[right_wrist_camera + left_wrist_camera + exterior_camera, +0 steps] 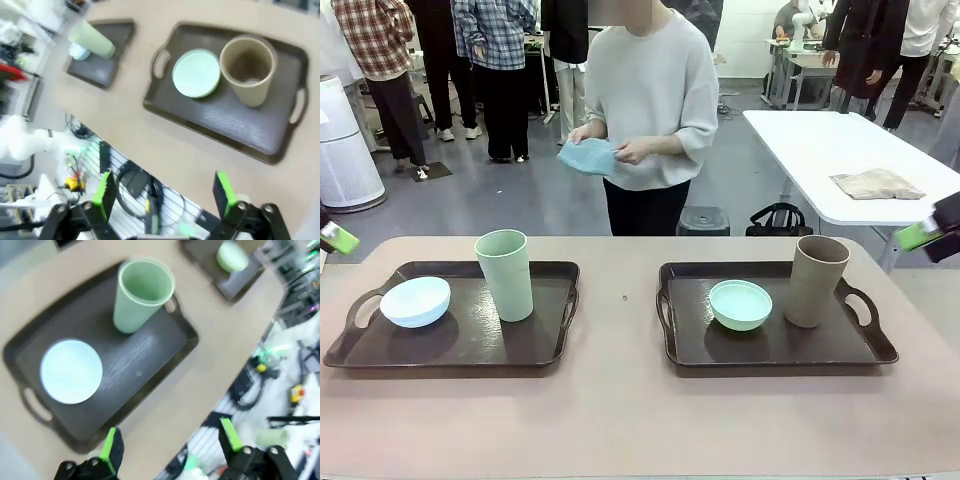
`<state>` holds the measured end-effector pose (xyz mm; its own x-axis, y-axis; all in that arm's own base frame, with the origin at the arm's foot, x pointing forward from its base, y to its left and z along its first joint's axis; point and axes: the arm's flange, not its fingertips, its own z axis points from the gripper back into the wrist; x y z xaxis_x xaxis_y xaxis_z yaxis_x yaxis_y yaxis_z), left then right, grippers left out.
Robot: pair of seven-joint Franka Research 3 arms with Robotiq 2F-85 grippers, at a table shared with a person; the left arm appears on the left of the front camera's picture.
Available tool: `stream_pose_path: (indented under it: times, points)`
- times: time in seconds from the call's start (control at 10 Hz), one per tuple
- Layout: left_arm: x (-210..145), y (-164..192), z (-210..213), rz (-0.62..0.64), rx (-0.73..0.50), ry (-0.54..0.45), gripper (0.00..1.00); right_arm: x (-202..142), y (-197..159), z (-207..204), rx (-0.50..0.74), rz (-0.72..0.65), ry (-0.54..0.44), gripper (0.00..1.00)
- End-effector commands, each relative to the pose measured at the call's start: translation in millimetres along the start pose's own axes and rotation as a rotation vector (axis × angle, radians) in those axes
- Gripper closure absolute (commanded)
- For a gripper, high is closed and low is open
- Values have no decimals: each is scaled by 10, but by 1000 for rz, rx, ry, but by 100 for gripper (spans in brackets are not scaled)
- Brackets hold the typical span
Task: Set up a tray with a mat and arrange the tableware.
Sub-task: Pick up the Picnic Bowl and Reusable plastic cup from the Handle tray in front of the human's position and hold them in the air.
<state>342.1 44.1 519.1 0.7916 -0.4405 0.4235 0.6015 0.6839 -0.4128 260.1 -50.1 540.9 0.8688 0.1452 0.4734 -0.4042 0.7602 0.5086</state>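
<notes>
Presently, left gripper [168,437]: fingers spread wide with nothing between them; it is held high over the near edge of the table [620,410].
Right gripper [163,186]: fingers spread wide with nothing between them; it is also high over the near table edge.
Left tray [460,340]: dark brown with handles, flat on the table. It lies ahead of and below the left gripper, well apart from it.
Pale blue bowl [415,301]: upright on the left tray at a handle end. It is the nearer of that tray's two items to the left gripper.
Sage green cup [504,275]: upright on the same tray, beyond the bowl as seen from the left gripper and apart from it.
Right tray [770,348]: same type, flat on the table, ahead of and below the right gripper and well apart from it.
Mint green bowl [740,304]: upright near the middle of the right tray.
Tan brown cup [817,281]: upright just beside the mint green bowl. Both sit ahead of the right gripper.
Person's hands [632,151]: across the table from both grippers, holding a folded pale blue mat [588,157] at waist height, clear of the table.
Contact: neither gripper touches any item.
</notes>
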Motion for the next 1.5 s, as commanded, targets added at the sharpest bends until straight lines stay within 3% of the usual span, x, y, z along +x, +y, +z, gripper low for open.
stream_pose_path:
  times: [0.0,0.2,0.4,0.6,1.1,1.3,1.4]
  points:
    - [-110,337,250,92,-210,-177,0,-260,-397,133,203,-82,-102,0]
    - [-477,580,510,137,-347,-387,0,-509,-670,283,449,-74,-207,0]
    - [-623,683,468,142,-460,-444,0,-579,-707,279,564,-8,-274,0]
    - [-733,786,346,224,-503,-462,0,-623,-745,319,568,-27,-274,0]
    - [-875,710,450,322,-386,-410,0,-1096,-1004,675,517,-219,-310,0]
    - [-910,704,495,337,-351,-401,0,-1118,-1013,709,495,-228,-316,0]
    - [-872,788,475,299,-406,-424,0,-1130,-1043,695,521,-229,-331,0]
